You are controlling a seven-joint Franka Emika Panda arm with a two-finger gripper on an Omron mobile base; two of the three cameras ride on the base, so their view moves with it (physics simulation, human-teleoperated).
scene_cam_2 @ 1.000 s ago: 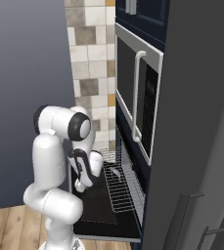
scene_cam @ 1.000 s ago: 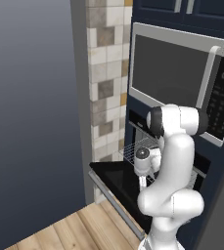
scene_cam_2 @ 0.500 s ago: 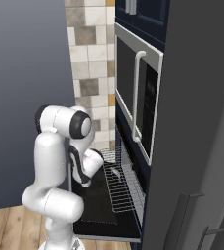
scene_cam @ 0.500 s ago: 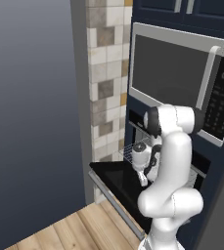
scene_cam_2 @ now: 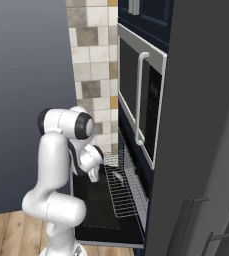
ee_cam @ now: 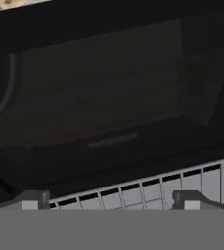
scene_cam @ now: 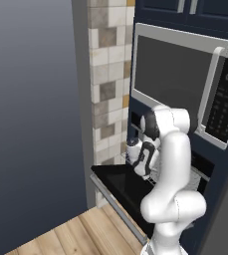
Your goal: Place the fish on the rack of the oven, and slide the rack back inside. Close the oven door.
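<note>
While rack (scene_cam_2: 122, 192) sits pulled out over dropped oven door (scene_cam_2: 93, 210), fish (scene_cam_2: 117, 176) lies on wires near rack's 12 o'clock end, ready for sliding into oven (ee_cam: 108, 97). Gripper (ee_cam: 111, 200) spread wide, holding nothing, poised just above rack's front edge, likely for push. Keypad on microwave (scene_cam: 185, 74) at 3 o'clock; digits too blurred to read.

The rack (scene_cam_2: 122, 192), pulled out above the lowered oven door (scene_cam_2: 93, 207), carries the fish (scene_cam_2: 118, 176).
</note>
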